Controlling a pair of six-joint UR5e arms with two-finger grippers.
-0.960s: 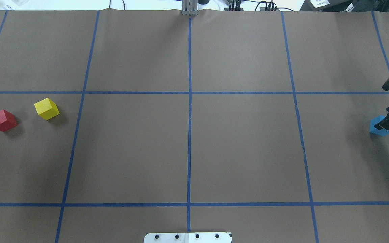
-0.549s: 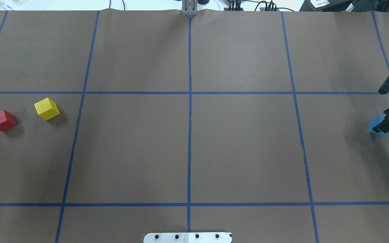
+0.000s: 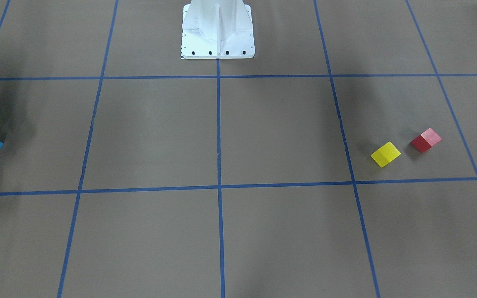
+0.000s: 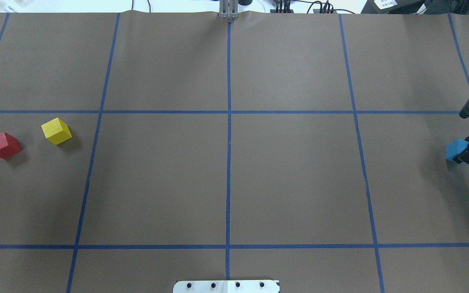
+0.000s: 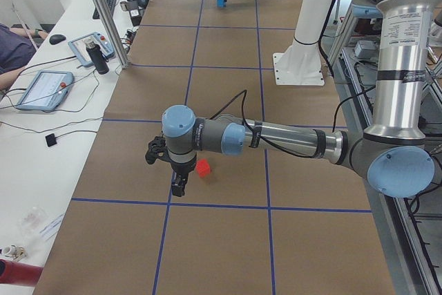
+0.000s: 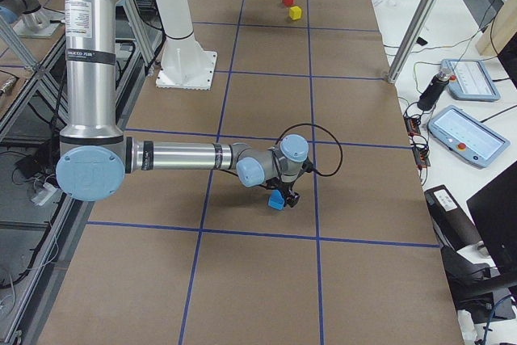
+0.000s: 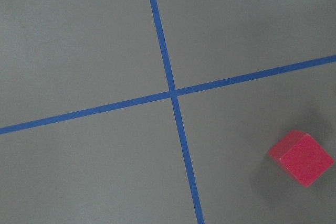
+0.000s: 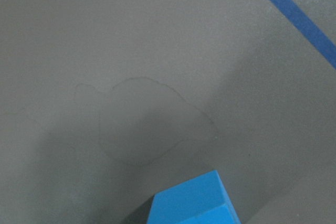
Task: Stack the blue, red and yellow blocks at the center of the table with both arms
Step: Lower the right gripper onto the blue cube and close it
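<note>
**Robotics laboratory.** A brown paper-covered surface (image 4: 291, 183) marked with a blue tape grid (image 4: 229, 162) carries a white bolted pedestal (image 3: 218, 29). Silver-and-blue jointed arms (image 5: 290, 139) reach across it. Teach pendants (image 6: 472, 136) and aluminium framing (image 6: 416, 26) line the white side benches (image 5: 41, 164).

1. The table covering (image 4: 299, 183) is brown paper, matt and smooth. The right wrist view shows a faint ring-shaped crease in it.
2. The grid lines (image 4: 229, 162) are blue tape, smooth, with a slight sheen.
3. The blue block (image 8: 191, 203), red block (image 7: 302, 157) and yellow block (image 3: 386, 154) have flat, matt coloured faces. Whether they are wood or plastic cannot be told.
4. The pedestal (image 3: 218, 29) is white, smooth and lightly glossy, like painted metal.
5. The left arm (image 5: 290, 139) and right arm (image 6: 178, 155) have bare silver metal tubes with a satin sheen. Their joint caps (image 5: 178, 119) are light blue, smooth and plastic-looking.
</note>
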